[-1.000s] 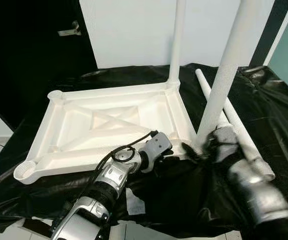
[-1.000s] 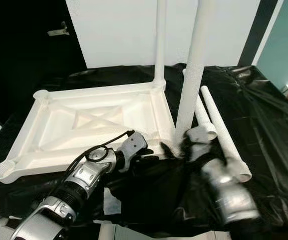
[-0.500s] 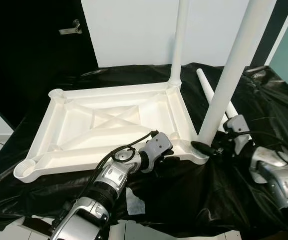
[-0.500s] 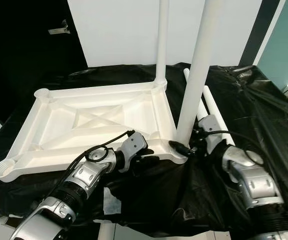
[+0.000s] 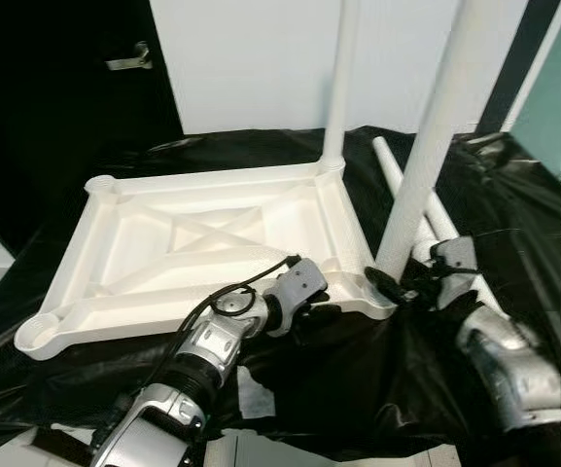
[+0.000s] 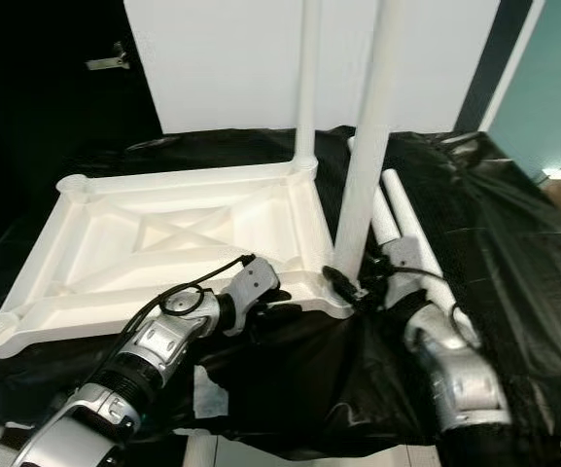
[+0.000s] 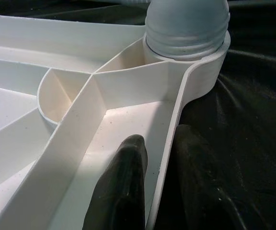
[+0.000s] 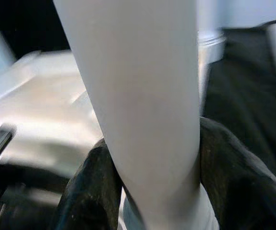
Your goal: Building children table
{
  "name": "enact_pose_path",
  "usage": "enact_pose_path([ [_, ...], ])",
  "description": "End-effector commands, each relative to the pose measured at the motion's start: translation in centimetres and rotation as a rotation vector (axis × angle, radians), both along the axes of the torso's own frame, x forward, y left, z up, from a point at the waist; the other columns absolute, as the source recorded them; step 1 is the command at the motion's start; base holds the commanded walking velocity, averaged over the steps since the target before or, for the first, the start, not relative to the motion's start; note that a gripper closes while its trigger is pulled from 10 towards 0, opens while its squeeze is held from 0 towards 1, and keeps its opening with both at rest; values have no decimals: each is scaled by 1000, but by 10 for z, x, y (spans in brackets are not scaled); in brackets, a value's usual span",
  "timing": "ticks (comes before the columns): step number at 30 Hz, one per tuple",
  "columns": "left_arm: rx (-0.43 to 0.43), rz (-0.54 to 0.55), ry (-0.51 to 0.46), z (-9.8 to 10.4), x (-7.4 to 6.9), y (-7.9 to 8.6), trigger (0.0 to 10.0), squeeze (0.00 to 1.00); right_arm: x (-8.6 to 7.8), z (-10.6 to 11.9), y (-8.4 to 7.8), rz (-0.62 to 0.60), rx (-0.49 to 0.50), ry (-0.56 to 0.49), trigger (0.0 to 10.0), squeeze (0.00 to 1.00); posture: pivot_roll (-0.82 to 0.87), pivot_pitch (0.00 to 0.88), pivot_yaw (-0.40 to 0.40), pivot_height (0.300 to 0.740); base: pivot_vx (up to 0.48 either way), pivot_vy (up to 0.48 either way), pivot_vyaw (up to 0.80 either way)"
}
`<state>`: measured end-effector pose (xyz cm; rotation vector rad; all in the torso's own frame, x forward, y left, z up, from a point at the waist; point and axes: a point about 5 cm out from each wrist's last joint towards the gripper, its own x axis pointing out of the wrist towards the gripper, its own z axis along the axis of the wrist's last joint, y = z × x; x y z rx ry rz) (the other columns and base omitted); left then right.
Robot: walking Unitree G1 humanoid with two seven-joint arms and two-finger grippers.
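Black plastic sheet [image 5: 513,224]: crumpled and glossy, spread under our pincers and reaching well past them on every side.

White wall [image 5: 251,58]: well beyond our pincers, upright behind the sheet.

Dark door [image 5: 56,97] with a metal handle [image 5: 129,58]: far beyond our left pincer.

Teal panel [image 6: 543,88]: far beyond our right pincer, bordered by a black strip [image 6: 494,58].

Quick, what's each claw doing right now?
Left claw: closed on the tabletop rim.
Right claw: closed around the near table leg.
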<state>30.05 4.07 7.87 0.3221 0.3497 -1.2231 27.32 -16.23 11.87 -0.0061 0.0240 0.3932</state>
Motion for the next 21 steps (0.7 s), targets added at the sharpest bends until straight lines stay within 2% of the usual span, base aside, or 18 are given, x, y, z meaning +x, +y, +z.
enact_pose_path([
  [1, 108, -61, 199, -43, -28, 0, 10000, 0, -4, -20, 5, -213, 25, 56, 0, 0, -65, 0, 4, 740, 0, 0, 0],
  [3, 108, -60, 198, -42, -28, 1, 10000, 0, -8, -21, 2, -371, 4, 20, 0, 0, -58, 0, 11, 740, 0, 0, 0],
  [4, 108, -60, 198, -42, -28, 1, 10000, 0, -8, -21, 2, -371, 4, 20, 0, 0, -58, 0, 11, 740, 0, 0, 0],
  [6, 114, -62, 198, -43, -28, 4, 10000, 0, -8, -21, -1, -446, -25, 6, 0, 0, -58, 0, 12, 740, 0, 0, 0],
  [7, 117, -63, 199, -43, -28, 4, 10000, 0, -6, -21, 1, -442, -21, 10, 3647, 0, -60, 0, 18, 740, 0, 0, 0],
  [10, 119, -63, 199, -43, -28, 5, 10000, 0, -4, -21, 2, -435, -16, 14, 3647, 0, -60, 0, 18, 740, 0, 0, 0],
  [11, 119, -63, 198, -43, -28, 5, 10000, 0, -2, -18, 6, -404, -24, -5, 10000, 0, -59, 0, 17, 740, 0, 0, 0],
  [15, 117, -62, 196, -42, -27, 3, 10000, 0, -1, -12, 14, -342, -31, -35, 10000, 8, -58, 0, 10, 740, 0, 0, 0],
  [16, 114, -60, 195, -42, -27, 3, 10000, 0, 0, -10, 16, -310, -27, -46, 10000, 1000, -58, 0, 8, 740, 0, 0, 0],
  [20, 110, -57, 195, -41, -26, 2, 10000, 0, 0, -10, 20, -216, -6, -31, 10000, 1000, -60, 0, 6, 740, 0, 0, 0],
  [21, 110, -54, 198, -43, -27, 2, 10000, 0, 1, -3, 20, -82, -25, -45, 10000, 0, -66, 0, 2, 740, 0, 0, 0],
])
